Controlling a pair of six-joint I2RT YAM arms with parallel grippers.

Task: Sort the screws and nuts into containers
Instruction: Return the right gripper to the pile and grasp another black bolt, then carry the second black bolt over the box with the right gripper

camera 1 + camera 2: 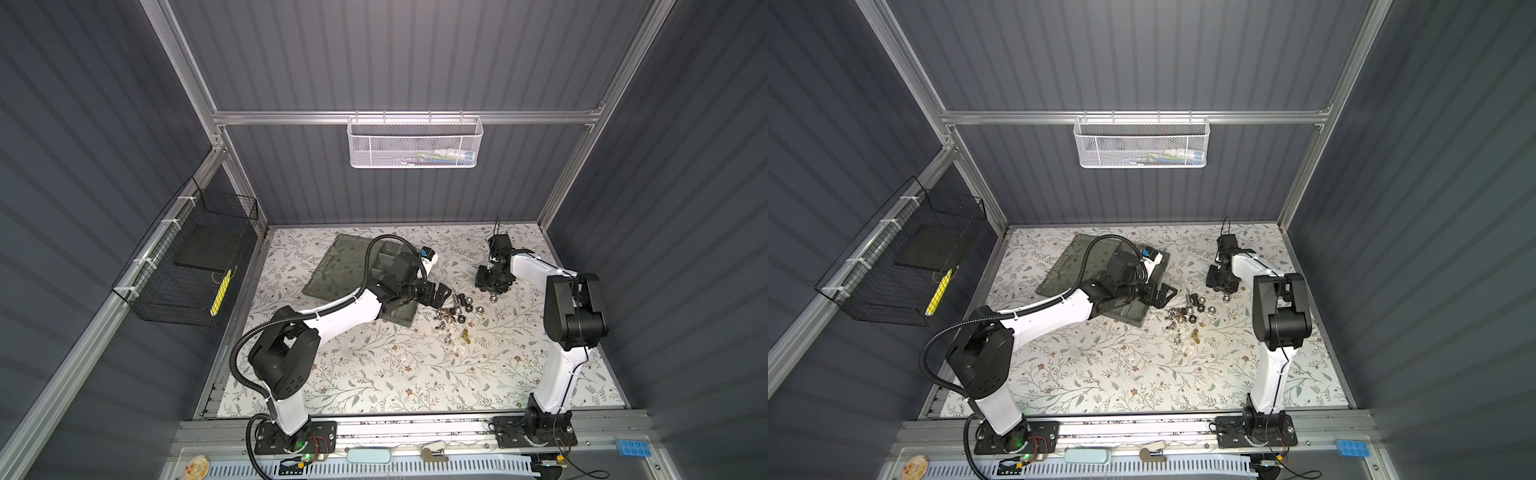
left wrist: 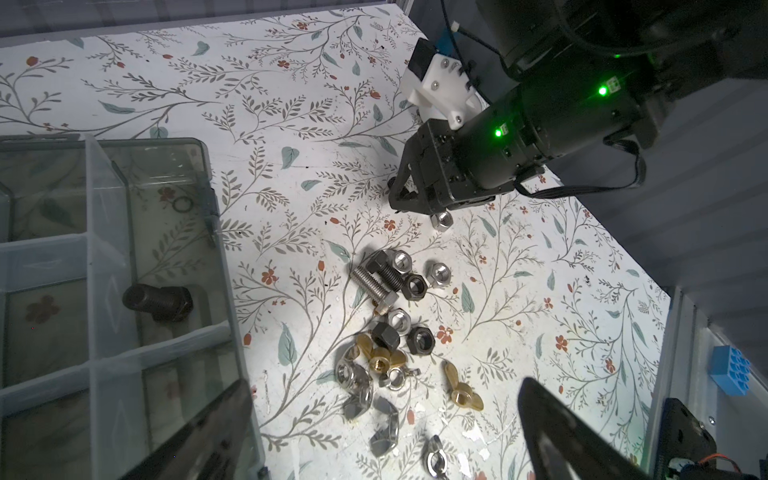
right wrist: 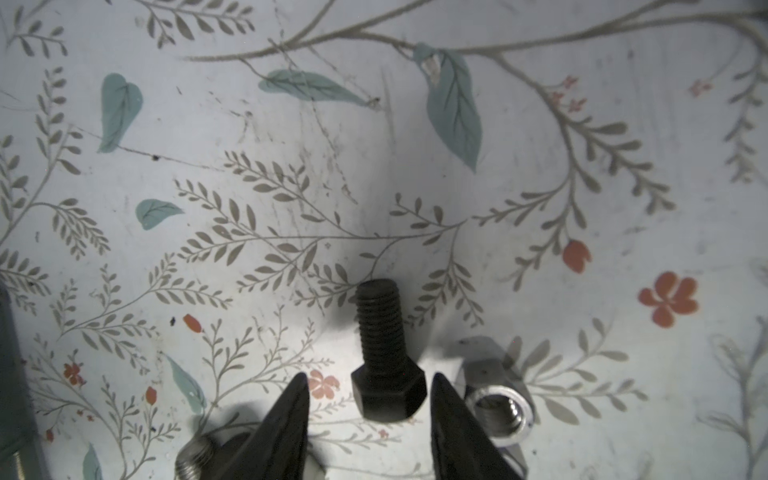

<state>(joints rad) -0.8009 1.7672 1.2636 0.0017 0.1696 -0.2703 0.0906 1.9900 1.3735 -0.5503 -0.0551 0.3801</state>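
Observation:
Loose screws and nuts (image 1: 453, 316) lie in a pile on the floral table, right of the grey-green organiser box (image 1: 332, 266). My right gripper (image 3: 370, 376) points down at the pile's far edge. It is open, and the head of a black screw (image 3: 380, 332) lies between its fingers with a gap on one side. A silver nut (image 3: 498, 409) sits just outside one finger. My left gripper (image 2: 384, 386) hangs wide open over the box's edge and the brass wing nuts (image 2: 463, 388), holding nothing. One container holds a black screw (image 2: 158, 302).
A white mesh basket (image 1: 414, 141) hangs on the back wall and a black wire basket (image 1: 187, 266) on the left wall. The box's lid lies open toward the back left. A blue block (image 1: 632, 448) sits on the front rail.

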